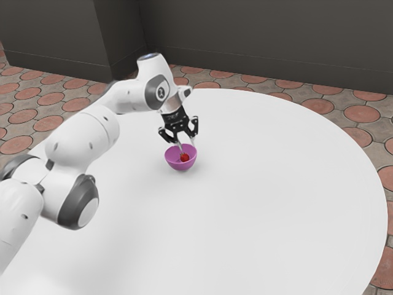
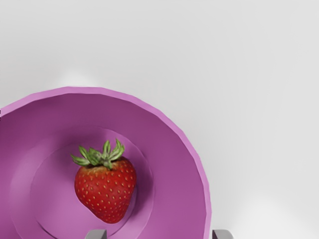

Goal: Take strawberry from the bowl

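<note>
Here's the strawberry (image 2: pixel 105 190), cradled inside the purple bowl (image 2: pixel 182 186) on the white worktop (image 1: pixel 276 184): rich red skin is dotted with pale seeds, tapered to a rounded tip, crowned by ragged green leaves. And the claw (image 1: pixel 187 148) is poised right there, its fingers spread apart, the bowl's rim seen between them.

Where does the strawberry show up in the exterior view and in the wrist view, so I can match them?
Exterior view: close to the picture's centre, a small red shape inside the bowl, just below the gripper.
Wrist view: strawberry large on the bowl's floor, green leaves visible, nearer the fingertip seen over the bowl than the one beyond the rim.
Shared landmark: the purple bowl around it.
</note>
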`<action>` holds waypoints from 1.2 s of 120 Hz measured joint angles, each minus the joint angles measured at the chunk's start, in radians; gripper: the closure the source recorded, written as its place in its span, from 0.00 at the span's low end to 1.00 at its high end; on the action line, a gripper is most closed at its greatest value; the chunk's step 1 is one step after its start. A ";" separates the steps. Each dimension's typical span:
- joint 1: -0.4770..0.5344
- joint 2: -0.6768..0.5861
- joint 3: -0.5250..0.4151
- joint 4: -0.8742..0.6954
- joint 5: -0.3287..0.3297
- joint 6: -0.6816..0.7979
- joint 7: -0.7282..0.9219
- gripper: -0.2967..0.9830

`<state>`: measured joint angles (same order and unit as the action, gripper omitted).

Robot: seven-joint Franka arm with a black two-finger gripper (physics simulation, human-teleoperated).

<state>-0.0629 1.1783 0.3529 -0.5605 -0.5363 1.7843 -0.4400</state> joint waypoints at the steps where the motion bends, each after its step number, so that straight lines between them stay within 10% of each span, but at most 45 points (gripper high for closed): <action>1: 0.000 0.000 0.000 -0.002 0.000 0.001 0.000 0.60; 144: 0.024 0.069 0.016 -0.018 -0.039 0.067 0.036 0.69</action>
<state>-0.0387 1.2471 0.3688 -0.5782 -0.5750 1.8508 -0.4045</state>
